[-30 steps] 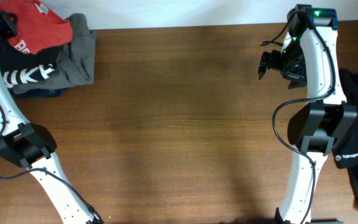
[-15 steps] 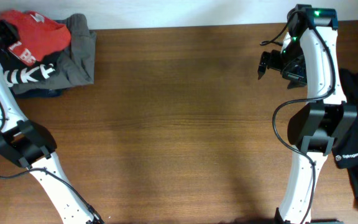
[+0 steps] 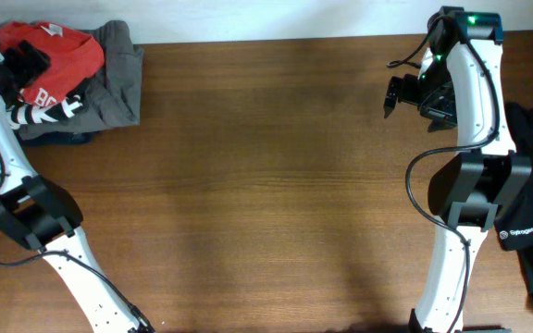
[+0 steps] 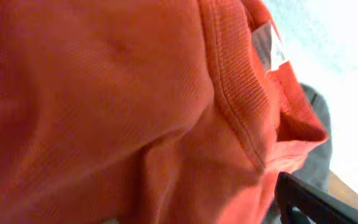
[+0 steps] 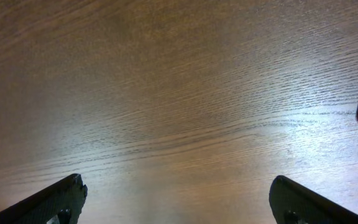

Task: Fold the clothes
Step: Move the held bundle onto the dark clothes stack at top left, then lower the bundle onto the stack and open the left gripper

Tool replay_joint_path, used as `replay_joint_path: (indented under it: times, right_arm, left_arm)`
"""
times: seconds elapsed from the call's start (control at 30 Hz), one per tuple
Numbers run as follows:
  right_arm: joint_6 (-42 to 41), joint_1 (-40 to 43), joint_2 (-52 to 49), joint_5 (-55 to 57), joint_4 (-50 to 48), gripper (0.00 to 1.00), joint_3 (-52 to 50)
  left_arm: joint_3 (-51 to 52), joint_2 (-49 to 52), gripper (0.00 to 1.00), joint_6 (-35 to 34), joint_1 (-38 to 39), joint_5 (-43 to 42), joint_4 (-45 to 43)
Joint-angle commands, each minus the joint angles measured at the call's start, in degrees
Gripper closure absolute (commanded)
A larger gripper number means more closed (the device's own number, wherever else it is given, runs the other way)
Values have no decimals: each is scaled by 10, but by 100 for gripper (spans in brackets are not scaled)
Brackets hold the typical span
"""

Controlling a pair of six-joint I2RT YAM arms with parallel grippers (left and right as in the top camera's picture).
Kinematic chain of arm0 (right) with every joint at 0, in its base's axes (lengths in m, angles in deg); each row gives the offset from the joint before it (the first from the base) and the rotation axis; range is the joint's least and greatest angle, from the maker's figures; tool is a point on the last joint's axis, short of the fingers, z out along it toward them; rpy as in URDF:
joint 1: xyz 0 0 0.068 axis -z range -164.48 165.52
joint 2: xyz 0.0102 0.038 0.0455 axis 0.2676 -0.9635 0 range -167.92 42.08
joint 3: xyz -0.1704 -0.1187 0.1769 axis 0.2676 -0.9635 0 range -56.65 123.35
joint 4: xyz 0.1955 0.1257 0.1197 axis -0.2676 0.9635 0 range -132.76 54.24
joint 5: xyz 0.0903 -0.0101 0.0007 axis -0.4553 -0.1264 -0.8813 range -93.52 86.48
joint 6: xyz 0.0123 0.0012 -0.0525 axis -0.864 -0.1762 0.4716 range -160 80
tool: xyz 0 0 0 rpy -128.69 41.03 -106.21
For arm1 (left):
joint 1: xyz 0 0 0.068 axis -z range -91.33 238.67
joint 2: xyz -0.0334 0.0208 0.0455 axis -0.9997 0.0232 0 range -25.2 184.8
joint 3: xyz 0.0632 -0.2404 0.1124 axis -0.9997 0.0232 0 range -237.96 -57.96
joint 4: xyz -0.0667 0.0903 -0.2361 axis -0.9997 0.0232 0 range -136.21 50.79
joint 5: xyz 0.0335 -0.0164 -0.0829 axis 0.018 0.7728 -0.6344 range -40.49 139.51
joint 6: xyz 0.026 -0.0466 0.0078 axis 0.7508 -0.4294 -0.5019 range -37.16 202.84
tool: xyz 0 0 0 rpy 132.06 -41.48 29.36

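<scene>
Laying the shirt on the pile, by judgement the closing step. The red-orange shirt (image 3: 61, 48) lies bunched on a grey garment (image 3: 118, 83) at the far-left corner of the table (image 3: 266, 185). The left gripper (image 3: 17, 63) sits against the shirt, whose cloth and white neck label (image 4: 267, 46) fill the left wrist view. Only 1 finger (image 4: 309, 199) shows, but the jaws are released. The right gripper (image 5: 176, 202), well apart from the shirt, hangs spread wide over bare wood. The next move likely calls for leaving the shirt on the pile and drawing the gripper away.
</scene>
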Motion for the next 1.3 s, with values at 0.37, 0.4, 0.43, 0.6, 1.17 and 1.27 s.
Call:
replay_joint_path:
  times: [0.37, 0.4, 0.43, 0.6, 1.17, 1.27]
  right_arm:
    - [-2, -2, 5, -7, 2, 1, -2]
    - [-2, -2, 5, -7, 2, 1, -2]
    - [-2, -2, 5, -7, 2, 1, -2]
    - [-2, -2, 5, -7, 3, 1, -2]
    - [-2, -2, 5, -7, 2, 1, -2]
    - [-2, -2, 5, -7, 2, 1, -2]
  left_arm:
    - [35, -90, 1, -87, -1, 172, 150]
    - [46, -90, 1, -87, 0, 172, 149]
    - [65, -90, 1, -87, 0, 169, 146]
    - [186, -90, 1, -37, 3, 123, 30]
    - [218, -158, 4, 15, 5, 81, 14]
    - [218, -189, 4, 15, 5, 97, 19]
